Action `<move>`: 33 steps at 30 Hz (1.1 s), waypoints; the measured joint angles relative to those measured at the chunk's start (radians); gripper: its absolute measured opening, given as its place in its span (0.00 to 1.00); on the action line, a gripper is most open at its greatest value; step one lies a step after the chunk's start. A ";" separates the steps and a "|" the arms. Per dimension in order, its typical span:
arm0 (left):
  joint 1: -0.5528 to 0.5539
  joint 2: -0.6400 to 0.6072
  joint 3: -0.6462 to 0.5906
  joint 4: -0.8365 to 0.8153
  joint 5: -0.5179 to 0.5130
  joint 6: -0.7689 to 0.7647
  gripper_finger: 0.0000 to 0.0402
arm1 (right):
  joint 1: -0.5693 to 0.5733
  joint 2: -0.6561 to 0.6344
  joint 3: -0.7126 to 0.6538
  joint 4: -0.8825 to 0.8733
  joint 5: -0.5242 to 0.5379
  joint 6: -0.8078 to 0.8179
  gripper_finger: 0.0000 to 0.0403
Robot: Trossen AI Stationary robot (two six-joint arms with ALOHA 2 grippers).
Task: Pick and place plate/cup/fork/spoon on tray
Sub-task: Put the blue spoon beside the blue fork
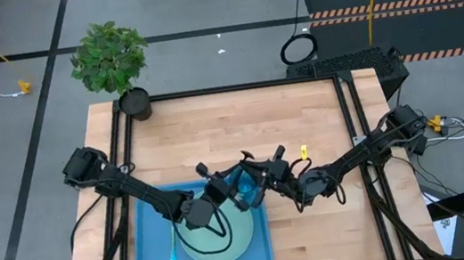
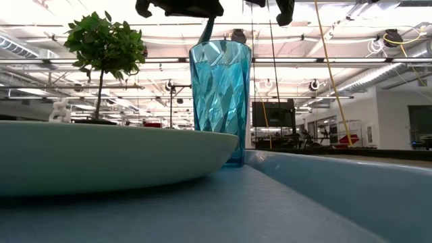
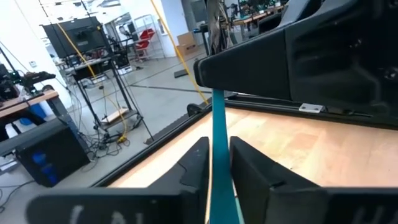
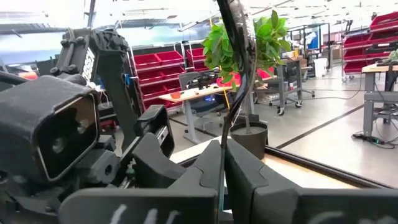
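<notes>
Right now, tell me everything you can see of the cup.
The cup is a tall, translucent teal-blue tumbler with faceted, diamond-cut walls, plastic by its look. It stands upright on the blue tray near the tray's far edge, just beyond the pale green plate. I cannot tell whether the plate's rim touches it. Close above it, the left gripper holds a slim blue handle that slants down toward the cup's rim.

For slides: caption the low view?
Teal cup upright on the blue tray behind the mint plate; blue utensil handle hangs above it; potted plant beyond.
</notes>
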 joint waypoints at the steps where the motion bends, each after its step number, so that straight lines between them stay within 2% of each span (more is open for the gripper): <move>1: 0.000 0.000 0.000 0.001 0.002 0.005 0.14 | 0.000 0.000 0.000 0.000 0.000 0.006 0.00; 6: -0.002 0.000 0.000 0.002 -0.003 0.007 0.09 | 0.000 0.000 0.000 -0.001 0.000 0.006 0.00; 15: -0.014 0.000 0.000 0.002 -0.004 0.010 0.08 | 0.000 0.000 0.000 -0.001 -0.004 -0.003 0.03; 24: -0.031 -0.004 0.000 0.016 -0.007 0.041 0.08 | 0.016 0.000 0.001 0.002 -0.003 -0.111 0.10; 33: -0.061 -0.048 0.000 -0.014 -0.013 0.050 0.08 | 0.031 -0.003 0.002 0.008 -0.049 -0.228 0.09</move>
